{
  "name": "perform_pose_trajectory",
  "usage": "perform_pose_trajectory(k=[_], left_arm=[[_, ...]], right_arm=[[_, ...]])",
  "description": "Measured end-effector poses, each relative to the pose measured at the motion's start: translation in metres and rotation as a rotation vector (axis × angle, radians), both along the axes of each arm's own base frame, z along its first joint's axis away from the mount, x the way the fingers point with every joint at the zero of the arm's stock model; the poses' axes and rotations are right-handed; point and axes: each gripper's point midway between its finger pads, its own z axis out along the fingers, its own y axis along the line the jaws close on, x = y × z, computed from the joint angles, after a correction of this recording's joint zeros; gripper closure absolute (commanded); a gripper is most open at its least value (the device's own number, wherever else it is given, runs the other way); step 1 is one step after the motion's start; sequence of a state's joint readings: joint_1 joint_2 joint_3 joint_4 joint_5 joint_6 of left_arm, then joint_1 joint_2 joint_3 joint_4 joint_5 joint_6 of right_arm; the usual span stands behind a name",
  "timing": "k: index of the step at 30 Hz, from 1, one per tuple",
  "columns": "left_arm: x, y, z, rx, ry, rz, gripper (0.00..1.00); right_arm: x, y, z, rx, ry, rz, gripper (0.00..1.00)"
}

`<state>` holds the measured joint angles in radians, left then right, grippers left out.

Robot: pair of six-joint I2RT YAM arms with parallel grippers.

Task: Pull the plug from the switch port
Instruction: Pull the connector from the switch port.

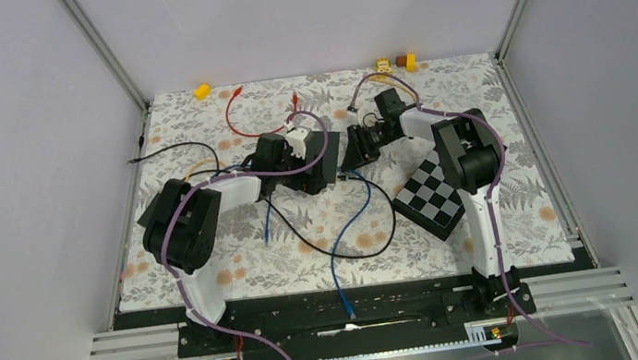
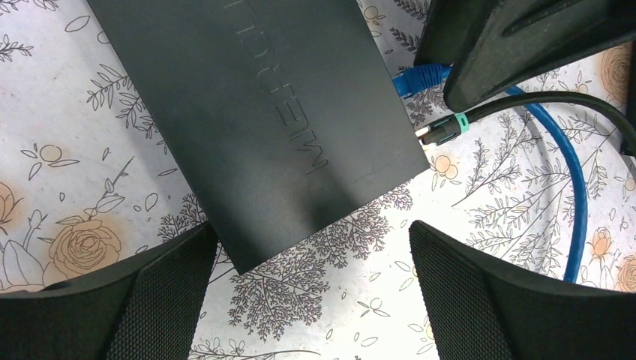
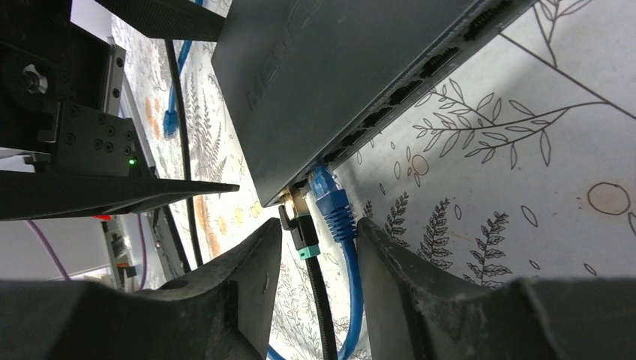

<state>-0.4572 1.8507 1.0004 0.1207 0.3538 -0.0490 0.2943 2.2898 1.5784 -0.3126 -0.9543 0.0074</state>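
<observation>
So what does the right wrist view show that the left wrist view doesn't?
Only right wrist: the row of ports on the switch, black plug and blue plug seated at the row's end, between the fingers of the right hand. Only left wrist: that hand's finger from outside, over the blue plug, and the blue cable's wide bend. Both: the switch's lettered top, both plugs, floral cloth.

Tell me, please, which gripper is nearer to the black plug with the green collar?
Right. The right gripper has its fingers either side of the black plug at the switch ports; the left gripper hangs open over the switch's corner, with the plug outside its fingers.
</observation>
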Motion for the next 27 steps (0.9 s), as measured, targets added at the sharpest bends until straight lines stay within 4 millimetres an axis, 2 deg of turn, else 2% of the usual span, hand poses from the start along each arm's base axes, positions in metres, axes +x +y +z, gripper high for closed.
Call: perform_pose_trajectory(k=[8,27], left_arm=[[0.0007,-0.0003,-0.0002,-0.003,-0.004,0.000,0.01],[0.0014,-0.0008,-0.0005,-0.011,-0.021,-0.007,0.01]], right_arm=[[0.0024,-0.0021,-0.0026,0.060,0.066,-0.028,0.57],[0.0047,0.0031,-0.0038,0.151,0.139,-0.044,0.58]])
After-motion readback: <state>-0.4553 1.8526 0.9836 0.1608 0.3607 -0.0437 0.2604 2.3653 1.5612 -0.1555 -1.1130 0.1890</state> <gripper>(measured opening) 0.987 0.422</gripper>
